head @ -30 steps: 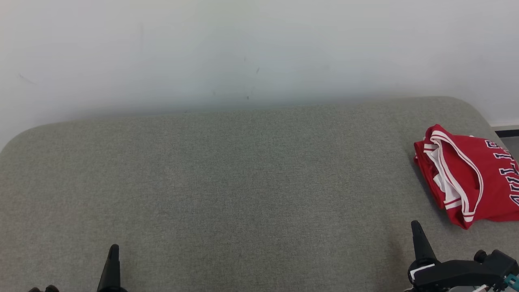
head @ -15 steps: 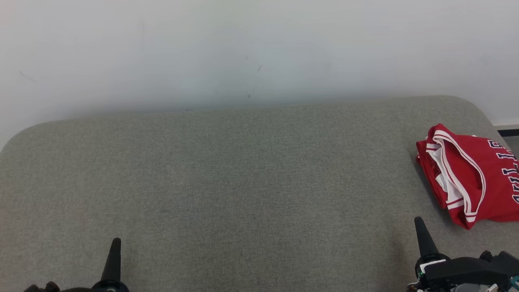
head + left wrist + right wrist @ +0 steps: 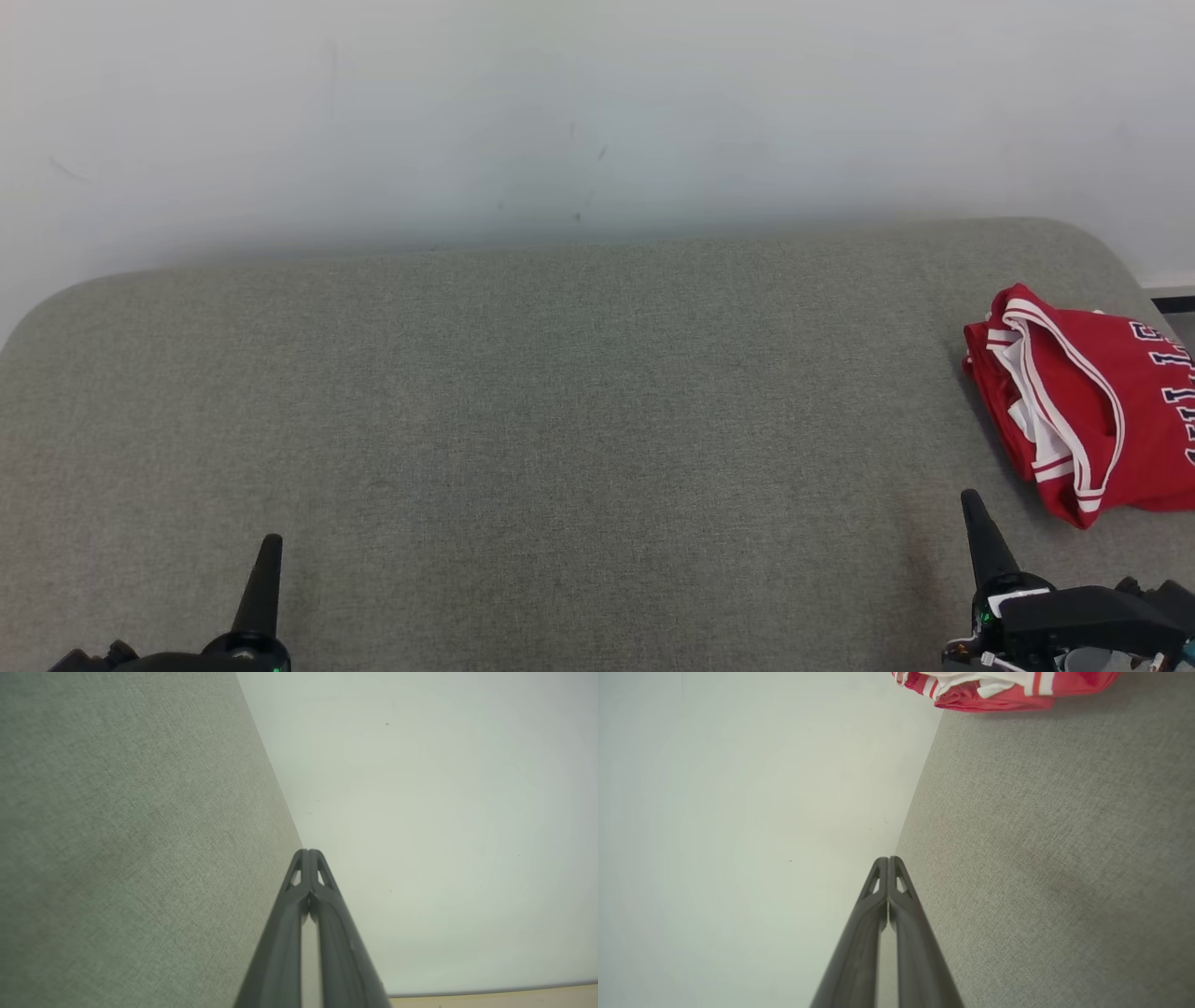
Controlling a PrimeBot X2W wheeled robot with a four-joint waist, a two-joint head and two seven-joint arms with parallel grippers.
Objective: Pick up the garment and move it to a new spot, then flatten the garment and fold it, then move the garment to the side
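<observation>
**Head view: a folded red fabric jersey with white trim [image 3: 1088,411] lies at the right end of a grey-green cloth-covered pad with rounded corners [image 3: 560,420]**

The jersey rests flat on the pad near its far right corner. Its layers are stacked, and the white-striped edges and a pale lining face left. Dark lettering with white outlines runs along its right side, cut off by the picture's edge, so the word cannot be read. Behind the pad stands a plain white wall [image 3: 597,112] with a few faint marks.

The left gripper [image 3: 270,543] rises at the lower left with its long dark fingers pressed together into a single tapering point. It holds nothing and is well apart from the jersey. The right gripper [image 3: 972,497] rises at the lower right, likewise drawn to one point and empty. The jersey lies near it, beyond its tip and off to the right, with a strip of bare pad between them.

In the left wrist view the two fingers meet at their tips, with a thin slit between them lower down. The pad is on one side, the wall on the other, and a narrow band of beige floor [image 3: 514,998] runs along the bottom.

In the right wrist view the fingers meet the same way (tips touching, nothing between them). The jersey lies along the top edge, clear of the fingertips. Neither gripper touches the pad.
</observation>
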